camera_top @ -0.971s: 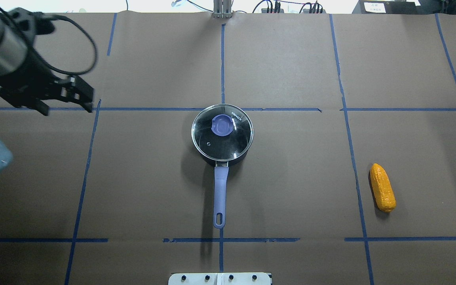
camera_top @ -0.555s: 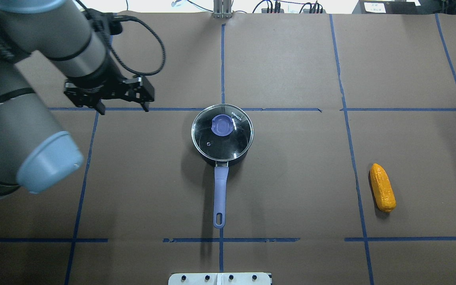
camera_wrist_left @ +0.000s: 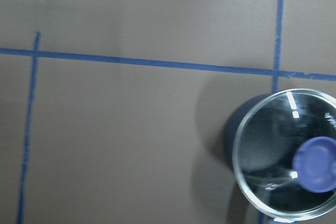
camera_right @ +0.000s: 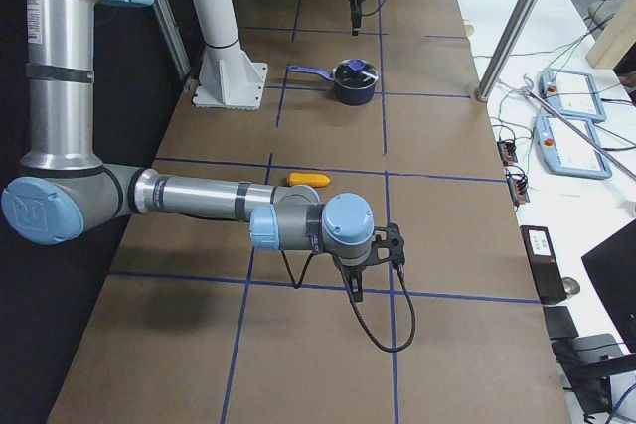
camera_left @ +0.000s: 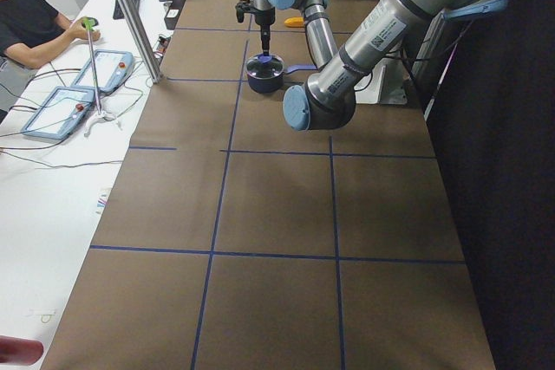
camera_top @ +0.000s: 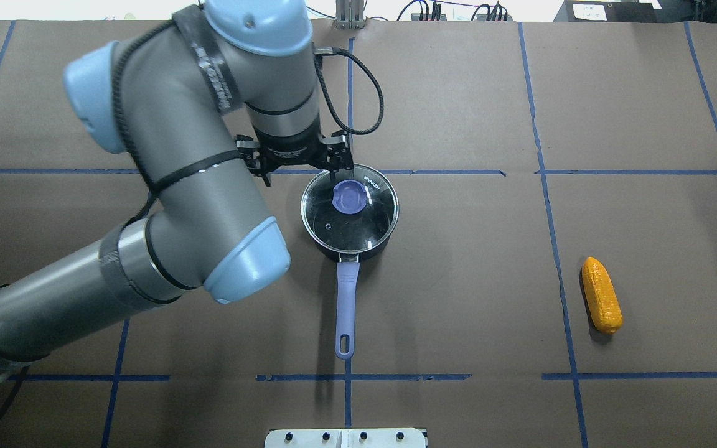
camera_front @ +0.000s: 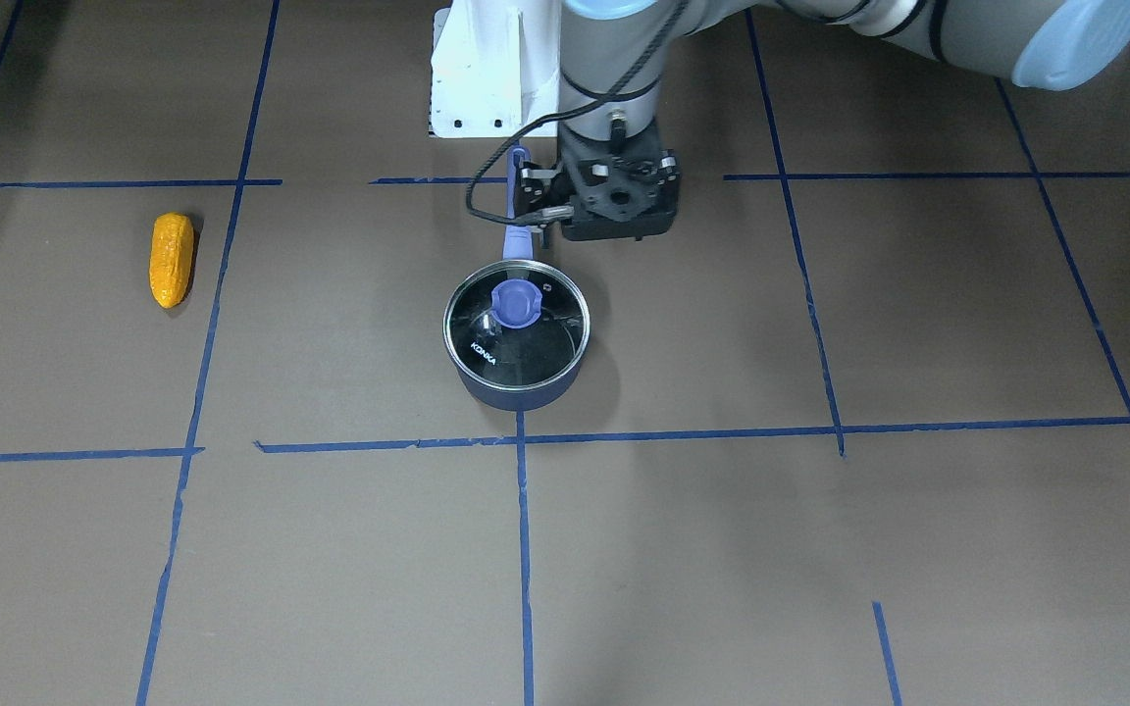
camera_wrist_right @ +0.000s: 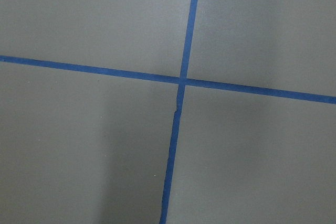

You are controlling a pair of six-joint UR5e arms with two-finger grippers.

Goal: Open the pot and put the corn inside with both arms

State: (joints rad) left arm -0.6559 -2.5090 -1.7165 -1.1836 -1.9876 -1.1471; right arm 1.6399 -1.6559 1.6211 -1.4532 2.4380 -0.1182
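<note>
The dark navy pot (camera_top: 368,247) stands mid-table with its glass lid (camera_top: 358,221) on; the lid's knob (camera_top: 349,196) is purple. The pot's purple handle (camera_top: 346,298) points toward the robot's base. The pot also shows in the front view (camera_front: 516,392). The orange-yellow corn (camera_top: 601,303) lies on the table far to the right, and it shows in the front view (camera_front: 172,259) too. My left gripper (camera_top: 305,171) is open and empty, above the pot's far-left rim. The left wrist view shows the lid (camera_wrist_left: 268,145) at lower right. My right gripper (camera_right: 370,257) shows only in the exterior right view; it is empty, but I cannot tell whether it is open or closed.
Blue tape lines (camera_top: 545,186) divide the brown table cover. The white base stand (camera_front: 491,78) is at the robot's side of the table. A metal pole (camera_left: 130,15), control pendants (camera_left: 65,110) and a seated person (camera_left: 26,23) are beyond the far edge.
My left arm has swung from the table's far left to the pot's far-left rim, with its gripper still open. The pot, lid and corn have not moved.
</note>
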